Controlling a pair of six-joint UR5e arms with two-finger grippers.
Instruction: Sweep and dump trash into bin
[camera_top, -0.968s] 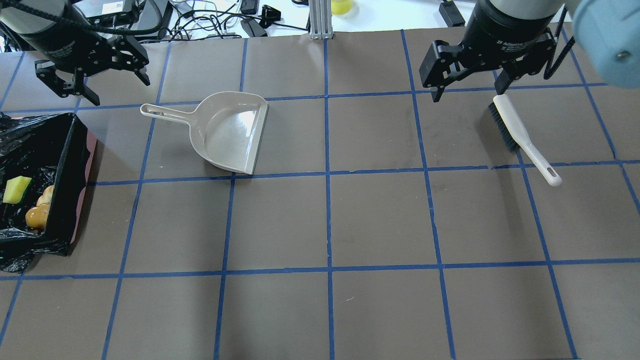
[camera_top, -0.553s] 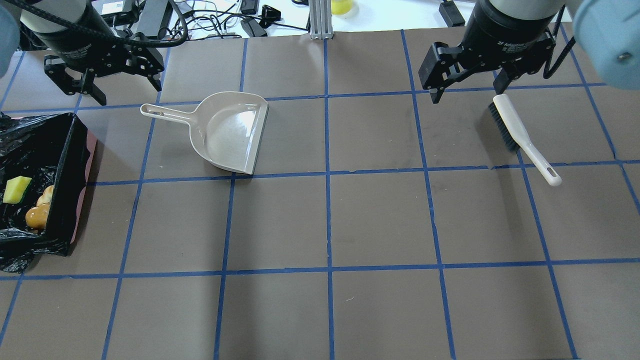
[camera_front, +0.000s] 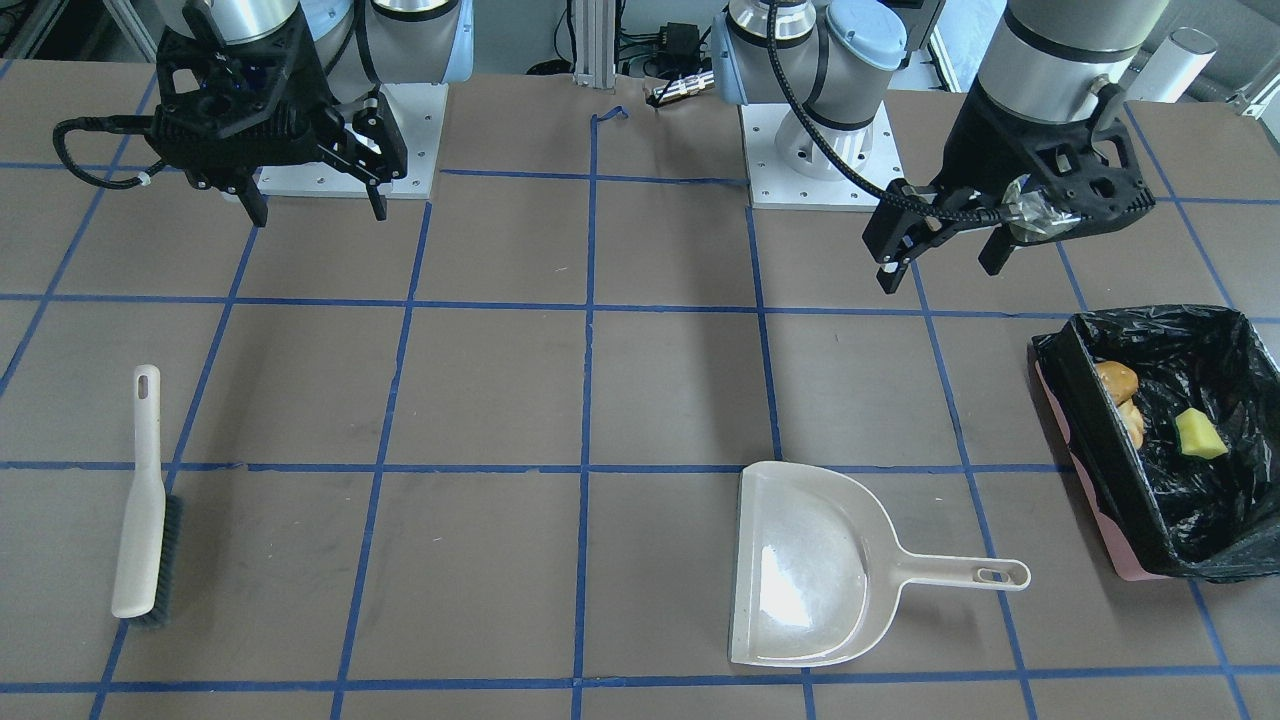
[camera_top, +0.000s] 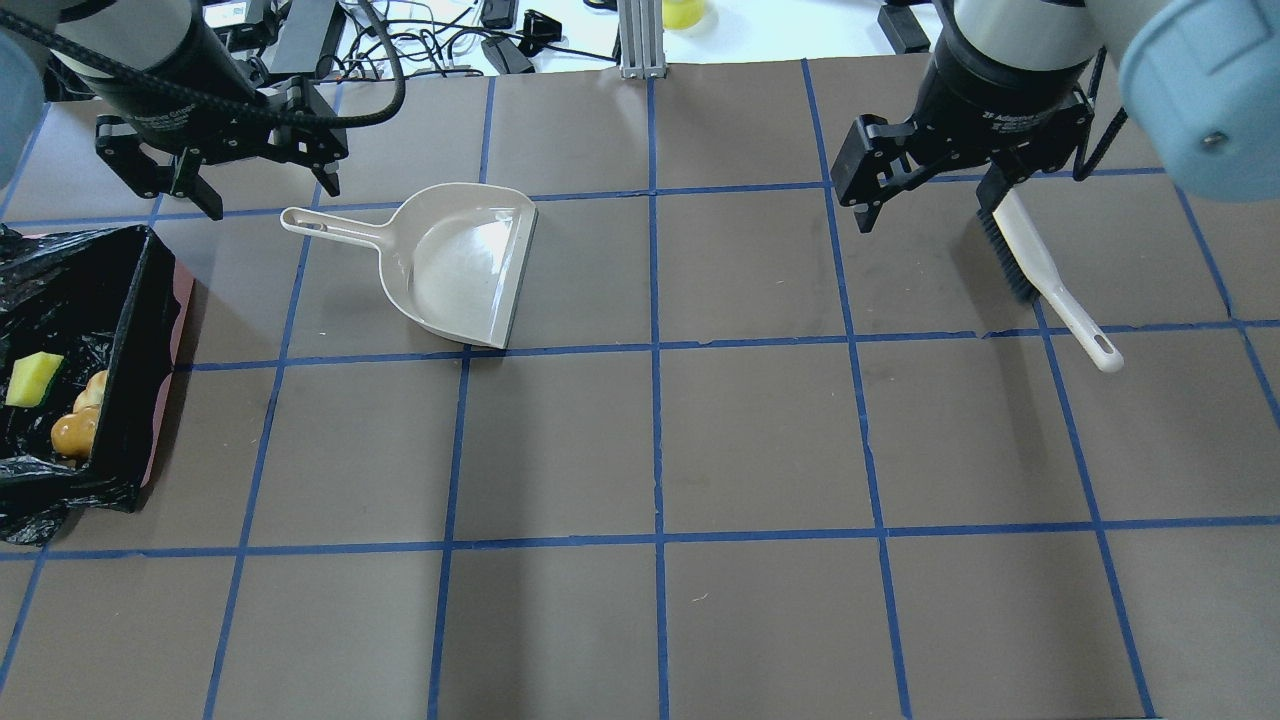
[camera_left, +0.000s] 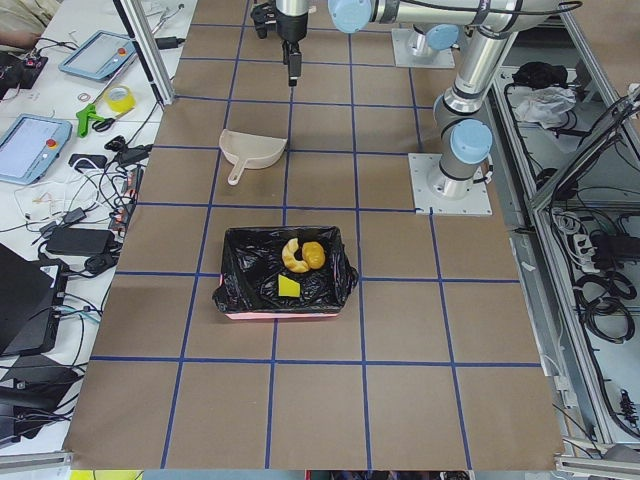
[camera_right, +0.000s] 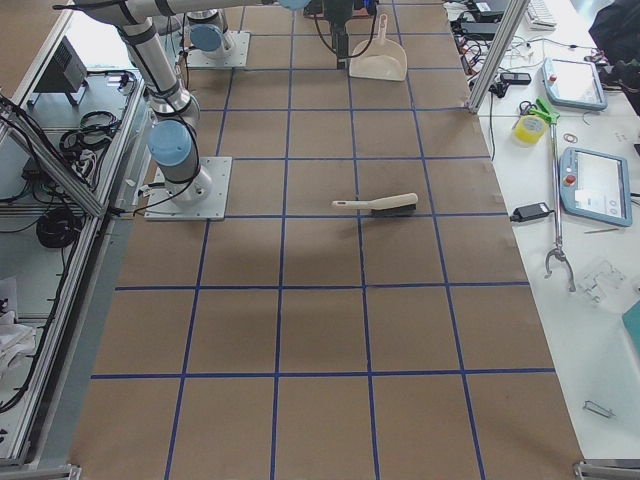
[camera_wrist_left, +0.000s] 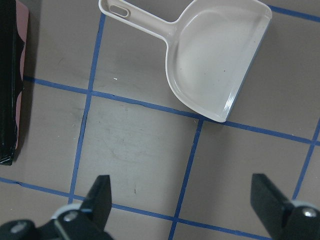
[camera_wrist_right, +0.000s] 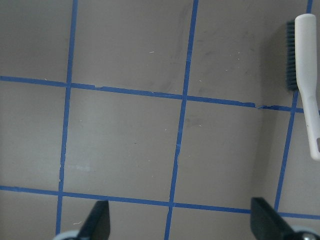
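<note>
The pink-sided bin (camera_top: 160, 330) with its black bag stands at the table's left edge. In it lie the green-and-yellow sponge chunk (camera_top: 33, 379), the yellow-brown lump (camera_top: 75, 433) and the pale crescent slice (camera_top: 93, 390); all three also show in the front view, with the sponge chunk (camera_front: 1200, 434) the clearest. My left gripper (camera_top: 272, 198) is open and empty, above the table behind the dustpan's handle. My right gripper (camera_top: 925, 212) is open and empty, just left of the brush head.
The beige dustpan (camera_top: 455, 262) lies empty on the table, its handle pointing left toward the bin. The white brush (camera_top: 1040, 270) with dark bristles lies at the right rear. Cables and devices lie beyond the table's far edge.
My left gripper has moved slightly right. My right gripper has barely moved. Nothing on the table moved.
</note>
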